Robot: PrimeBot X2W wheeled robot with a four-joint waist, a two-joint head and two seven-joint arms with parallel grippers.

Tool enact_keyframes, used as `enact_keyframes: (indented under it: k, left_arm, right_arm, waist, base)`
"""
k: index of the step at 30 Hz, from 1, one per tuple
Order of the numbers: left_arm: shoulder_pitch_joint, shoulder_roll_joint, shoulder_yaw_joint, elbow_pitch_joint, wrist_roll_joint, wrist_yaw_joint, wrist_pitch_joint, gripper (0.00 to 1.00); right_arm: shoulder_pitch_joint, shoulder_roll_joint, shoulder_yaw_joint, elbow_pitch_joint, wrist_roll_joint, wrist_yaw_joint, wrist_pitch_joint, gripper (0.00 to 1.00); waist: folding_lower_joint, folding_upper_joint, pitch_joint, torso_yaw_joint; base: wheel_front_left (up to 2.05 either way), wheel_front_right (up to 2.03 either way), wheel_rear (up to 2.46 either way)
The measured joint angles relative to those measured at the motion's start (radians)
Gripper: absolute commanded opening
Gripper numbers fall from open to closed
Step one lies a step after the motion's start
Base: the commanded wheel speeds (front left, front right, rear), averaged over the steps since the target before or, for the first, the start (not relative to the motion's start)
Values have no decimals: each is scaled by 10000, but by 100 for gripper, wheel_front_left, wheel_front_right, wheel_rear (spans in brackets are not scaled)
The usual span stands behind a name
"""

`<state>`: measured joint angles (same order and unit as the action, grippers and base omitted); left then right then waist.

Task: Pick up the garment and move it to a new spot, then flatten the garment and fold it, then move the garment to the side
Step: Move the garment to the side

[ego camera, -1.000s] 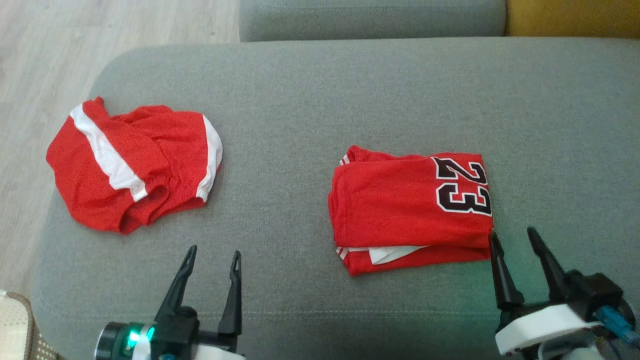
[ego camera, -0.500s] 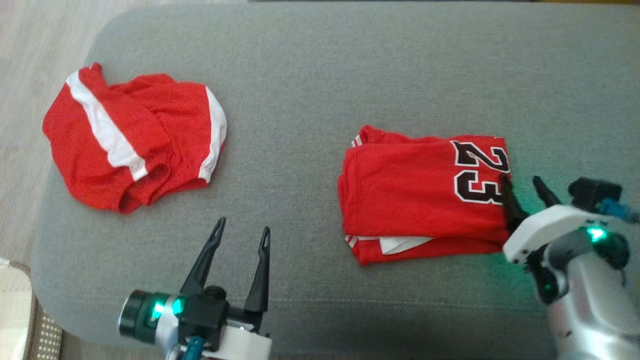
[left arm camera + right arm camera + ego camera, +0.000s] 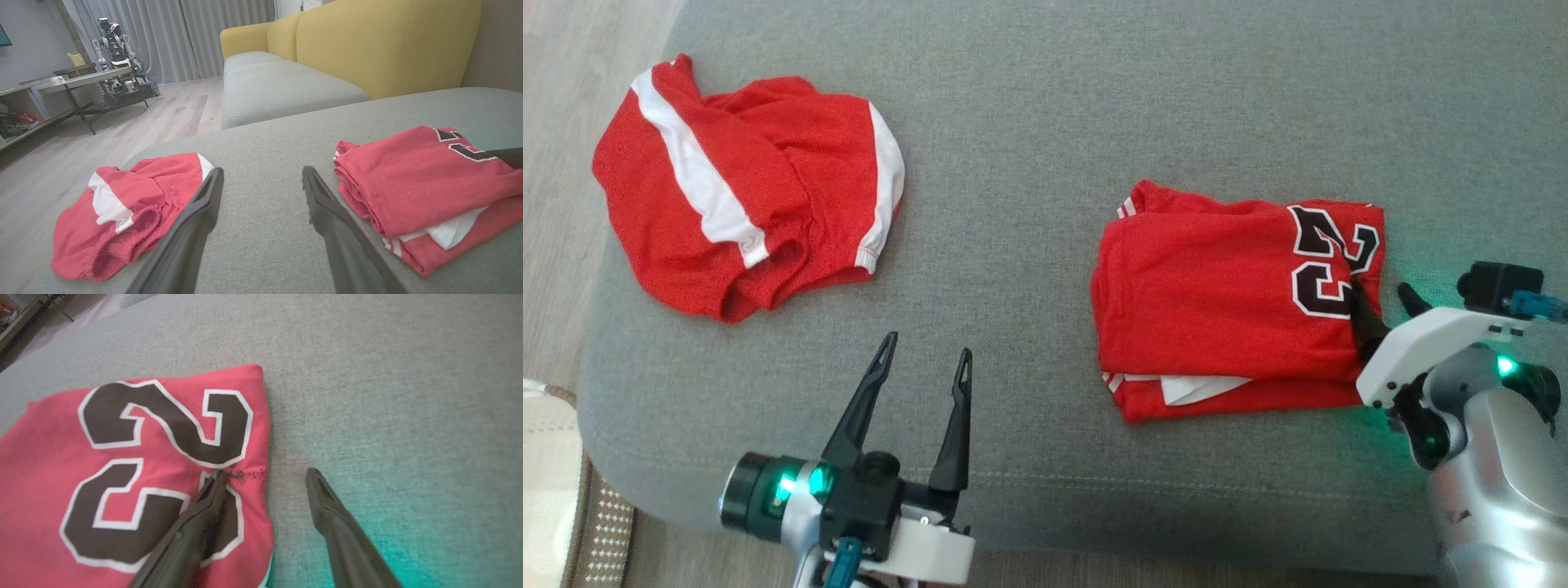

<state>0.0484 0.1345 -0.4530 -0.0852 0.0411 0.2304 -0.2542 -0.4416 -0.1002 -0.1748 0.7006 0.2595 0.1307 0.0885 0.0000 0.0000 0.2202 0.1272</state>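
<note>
At rt edge of jersey (image 3: 1217, 302), right gripper (image 3: 1380, 287) spread, one finger on cloth; pinch may grab top layer only, undoing fold.

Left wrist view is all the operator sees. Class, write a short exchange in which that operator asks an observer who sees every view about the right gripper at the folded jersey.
Operator: How does the right gripper stand at the folded jersey?
Observer: It straddles the jersey's side edge, jaws open.
Operator: Is any fabric gripped?
Observer: No. One finger is on the black number, and the other is over bare cushion.
</note>
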Motion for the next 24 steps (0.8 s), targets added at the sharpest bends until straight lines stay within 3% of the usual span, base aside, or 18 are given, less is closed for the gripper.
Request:
enact_keyframes:
  k: [2, 5, 6, 13, 24]
  left_arm:
    - [-90, 40, -109, 0, -58, 88, 0, 100]
    - [-268, 67, -194, -13, -111, 132, 0, 100]
    - [-318, 82, -201, -15, -144, 167, 0, 100]
    - [-351, 151, -253, -125, -207, 261, 0, 100]
    - [-1217, 232, -435, -533, -272, 245, -19, 100]
  right_arm:
    - [0, -19, 198, -94, 73, 0, 33, 93]
    - [0, -81, 462, -272, 278, 0, 309, 17]
    - [0, -107, 554, -322, 322, 0, 334, 0]
    - [-86, -493, 410, -662, -58, 6, 157, 0]
    - [-1971, -2102, -903, -1507, -978, 4, 351, 0]
  waist:
    - [0, 0, 52, -13]
    - [0, 0, 118, -27]
    - [0, 0, 137, -30]
    - [0, 0, 380, -123]
    - [1, 0, 1377, -617]
  base:
    - [0, 0, 0]
    - [0, 0, 0]
    - [0, 0, 0]
    - [0, 0, 0]
    - [0, 0, 0]
